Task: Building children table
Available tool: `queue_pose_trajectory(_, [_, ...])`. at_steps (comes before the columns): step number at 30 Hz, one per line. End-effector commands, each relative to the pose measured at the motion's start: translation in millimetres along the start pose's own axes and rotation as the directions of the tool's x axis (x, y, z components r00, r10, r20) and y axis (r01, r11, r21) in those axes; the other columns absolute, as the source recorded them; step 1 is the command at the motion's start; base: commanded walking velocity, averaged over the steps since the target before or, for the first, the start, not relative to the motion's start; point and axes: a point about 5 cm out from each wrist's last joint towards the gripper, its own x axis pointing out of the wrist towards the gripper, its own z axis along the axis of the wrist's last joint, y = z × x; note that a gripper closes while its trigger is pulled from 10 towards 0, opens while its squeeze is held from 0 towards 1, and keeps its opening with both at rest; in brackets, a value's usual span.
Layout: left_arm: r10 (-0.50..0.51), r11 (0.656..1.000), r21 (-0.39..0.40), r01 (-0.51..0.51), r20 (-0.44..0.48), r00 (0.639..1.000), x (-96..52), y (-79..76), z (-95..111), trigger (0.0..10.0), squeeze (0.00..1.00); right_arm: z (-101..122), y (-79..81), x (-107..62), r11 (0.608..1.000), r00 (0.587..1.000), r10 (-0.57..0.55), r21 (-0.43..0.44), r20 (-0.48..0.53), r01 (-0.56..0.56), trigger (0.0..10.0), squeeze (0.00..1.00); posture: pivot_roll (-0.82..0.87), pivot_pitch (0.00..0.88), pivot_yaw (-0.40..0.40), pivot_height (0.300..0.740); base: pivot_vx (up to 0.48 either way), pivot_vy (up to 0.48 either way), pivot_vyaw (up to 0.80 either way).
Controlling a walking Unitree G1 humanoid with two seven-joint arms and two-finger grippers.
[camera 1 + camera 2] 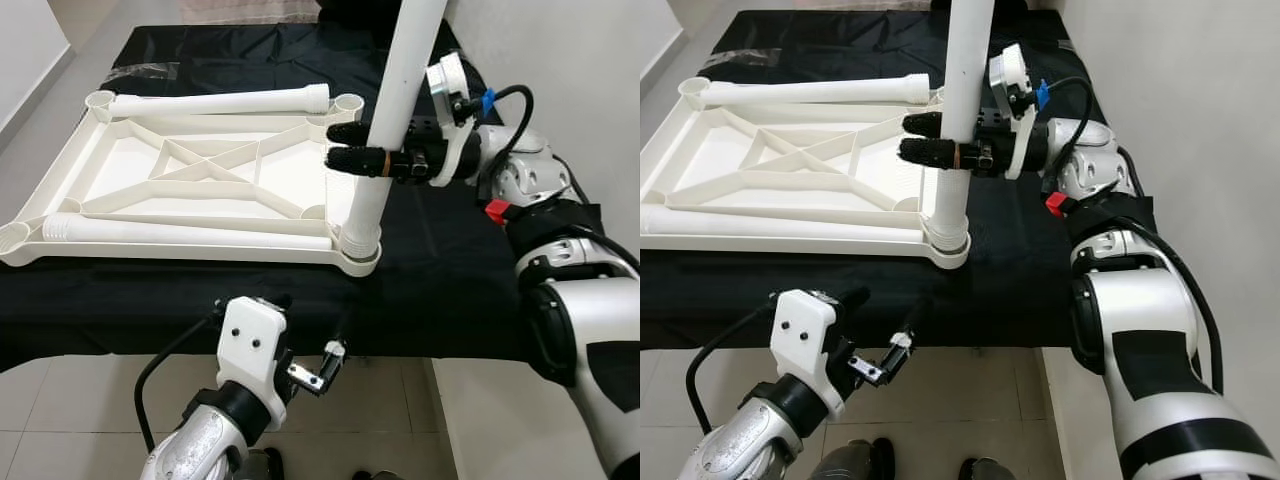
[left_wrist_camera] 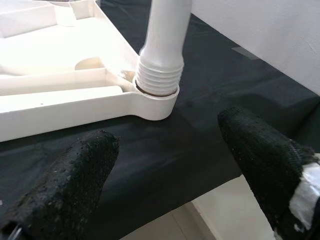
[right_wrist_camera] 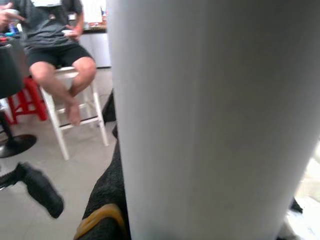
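The white tabletop (image 1: pixel 190 190) lies upside down on a black cloth (image 1: pixel 440 260), its ribbed underside up; it serves as the landmark here. At its near right corner socket (image 1: pixel 358 252) one white leg (image 1: pixel 395 110) stands upright, its threaded end seated in the socket; from the left wrist view a thin gap of thread shows above the socket rim, so it looks not fully screwed home, though that is a judgement. The right gripper (image 1: pixel 350 147) reaches in from the right of the tabletop and is clamped on this leg about midway up, one black finger on each side. The left gripper (image 1: pixel 300 335) hangs below the tabletop's near edge, in front of the standing leg, its fingers (image 2: pixel 75 180) spread wide and holding nothing. Two more legs lie loose on the tabletop: one (image 1: pixel 220 102) along the far edge, one (image 1: pixel 190 232) along the near edge; a fourth I cannot make out. So one leg is being fitted; three corner sockets remain open. In the right wrist view a person (image 3: pixel 55 45) sits on a white stool.
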Motion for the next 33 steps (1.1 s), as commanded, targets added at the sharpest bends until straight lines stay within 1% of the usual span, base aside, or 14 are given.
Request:
queue_pose_trajectory(1, [0.004, 1.000, 0.016, -0.004, 0.005, 1.000, -3.9, -0.7, 1, 10.0, 0.00, -7, 2.9, -3.7, 0.999, 0.999, 0.038, 0.026, -0.018, -0.038, 10.0, 0.00, 0.17, 0.253, -0.030, 0.740, 0.000, 0.000, 0.00])
queue_pose_trajectory(10, [0.006, 1.000, 0.020, -0.006, 0.001, 1.000, -4.0, 0.2, 1, 10.0, 0.00, -11, 5.6, -1.3, 0.997, 0.997, 0.068, 0.035, -0.041, -0.067, 10.0, 0.00, 0.17, 0.258, -0.027, 0.740, 0.000, 0.000, 0.00])
queue_pose_trajectory(11, [0.009, 1.000, 0.026, -0.009, 0.001, 1.000, -3.5, 0.9, 1, 10.0, 0.00, -16, 7.1, 3.4, 0.996, 0.996, 0.079, 0.046, -0.037, -0.077, 10.0, 0.00, 0.17, 0.261, -0.027, 0.740, 0.000, 0.000, 0.00])
queue_pose_trajectory(16, [0.014, 0.999, 0.031, -0.014, 0.006, 1.000, -2.5, 2.0, 2, 10.0, 0.00, -22, 8.9, 9.2, 0.994, 0.995, 0.092, 0.057, -0.030, -0.090, 10.0, 0.00, 0.18, 0.263, -0.031, 0.740, 0.000, 0.000, 0.00])
queue_pose_trajectory(24, [0.023, 0.999, 0.038, -0.023, 0.010, 1.000, -2.3, 3.5, 2, 10.0, 0.00, -27, 10.0, 9.8, 0.994, 0.996, 0.086, 0.071, -0.027, -0.084, 10.0, 0.00, 0.17, 0.264, -0.031, 0.740, 0.000, 0.000, 0.00])
queue_pose_trajectory(25, [0.026, 0.999, 0.045, -0.027, 0.014, 1.000, -1.1, 4.1, 3, 10.0, 0.00, -35, 8.8, 8.3, 0.997, 0.999, 0.014, 0.078, -0.045, -0.011, 10.0, 0.00, 0.16, 0.263, -0.031, 0.740, 0.000, 0.000, 0.00])
queue_pose_trajectory(26, [0.027, 0.999, 0.047, -0.028, 0.015, 1.000, -0.7, 4.3, 3, 10.0, 0.00, -37, 8.0, 7.8, 0.997, 0.998, -0.023, 0.076, -0.053, 0.027, 10.0, 0.00, 0.16, 0.263, -0.031, 0.740, 0.000, 0.000, 0.00])
queue_pose_trajectory(28, [0.027, 0.999, 0.047, -0.028, 0.015, 1.000, -0.7, 4.3, 3, 10.0, 0.00, -37, 8.0, 7.8, 0.997, 0.998, -0.023, 0.076, -0.053, 0.027, 10.0, 0.00, 0.16, 0.263, -0.031, 0.740, 0.000, 0.000, 0.00])
queue_pose_trajectory(29, [0.029, 0.999, 0.046, -0.030, 0.018, 0.999, 0.1, 4.6, 3, 10.0, 0.00, -40, 7.5, 7.5, 0.996, 0.997, -0.055, 0.070, -0.059, 0.059, 10.0, 0.00, 0.16, 0.261, -0.032, 0.740, 0.000, 0.000, 0.00])
queue_pose_trajectory(30, [0.029, 0.999, 0.046, -0.030, 0.018, 0.999, 0.1, 4.6, 3, 10.0, 0.00, -40, 7.5, 7.5, 0.996, 0.997, -0.055, 0.070, -0.059, 0.059, 10.0, 0.00, 0.16, 0.261, -0.032, 0.740, 0.000, 0.000, 0.00])
queue_pose_trajectory(31, [0.032, 0.998, 0.049, -0.033, 0.021, 0.999, 0.7, 5.4, 3, 10.0, 0.00, -42, 7.4, 7.4, 0.994, 0.995, -0.083, 0.071, -0.058, 0.087, 10.0, 0.00, 0.16, 0.262, -0.032, 0.740, 0.000, 0.000, 0.00])
queue_pose_trajectory(33, [0.034, 0.998, 0.049, -0.035, 0.023, 0.999, 1.2, 6.3, 3, 10.0, 0.00, -44, 8.5, 7.5, 0.993, 0.994, -0.092, 0.075, -0.054, 0.095, 10.0, 0.00, 0.16, 0.262, -0.032, 0.740, 0.000, 0.000, 0.00])
